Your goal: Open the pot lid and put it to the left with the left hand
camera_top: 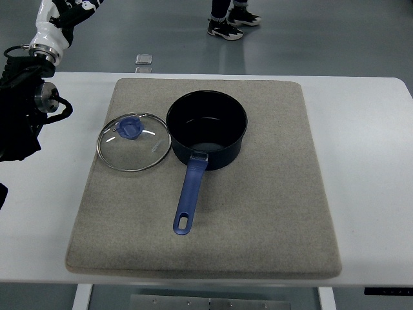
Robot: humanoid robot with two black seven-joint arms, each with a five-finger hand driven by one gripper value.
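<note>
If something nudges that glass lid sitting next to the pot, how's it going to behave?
The glass lid lies flat on the grey mat, so it probably slides little and should not roll. Its clear pane looks breakable if dropped. The blue knob seems the easiest grip; the thin metal rim looks hard to pinch.

Dark navy pot [207,129], blue handle [190,197]; clear lid [134,142], blue knob [130,127]; grey-beige mat [271,194]; white tabletop [368,161].

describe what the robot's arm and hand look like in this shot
Only the left arm shows, at the top-left edge: glossy white shell segments with black joints and a silver ring near the elbow. Below it the upper arm is black and bulky, with a round silver metal disc and a looping black cable.
</note>
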